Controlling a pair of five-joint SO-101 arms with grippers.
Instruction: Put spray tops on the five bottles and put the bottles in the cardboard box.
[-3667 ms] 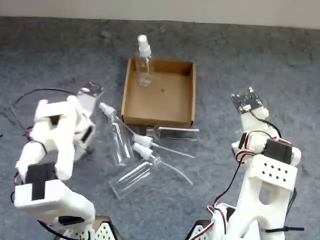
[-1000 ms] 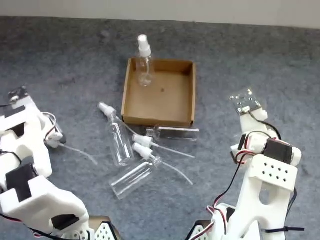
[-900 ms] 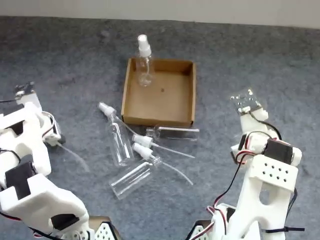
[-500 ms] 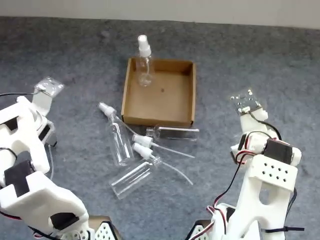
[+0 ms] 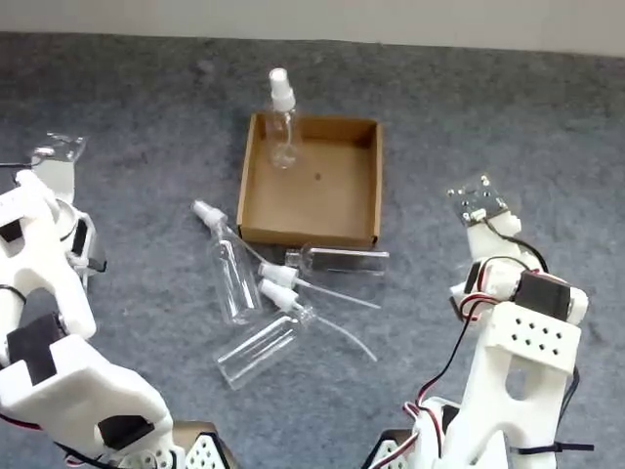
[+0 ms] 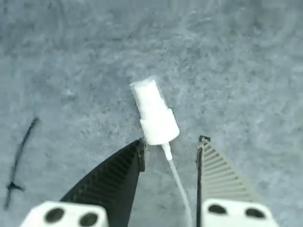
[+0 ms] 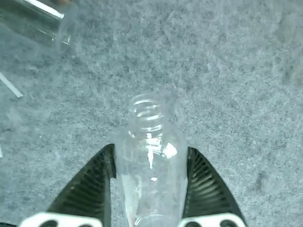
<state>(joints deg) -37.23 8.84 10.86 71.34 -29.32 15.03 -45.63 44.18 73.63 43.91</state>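
Right tool clamped on an uncapped bottle, left tool around a spray top, grip can't tell; one capped bottle upright in cardboard box.

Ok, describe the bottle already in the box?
Find the cardboard box mid-table. In its far left corner is a clear bottle with a white spray top. It stands upright, while the neighbouring bottles lie flat in front of the box.

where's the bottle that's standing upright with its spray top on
In the high view the upright bottle stands inside the cardboard box, near its far corner on the left arm's side.
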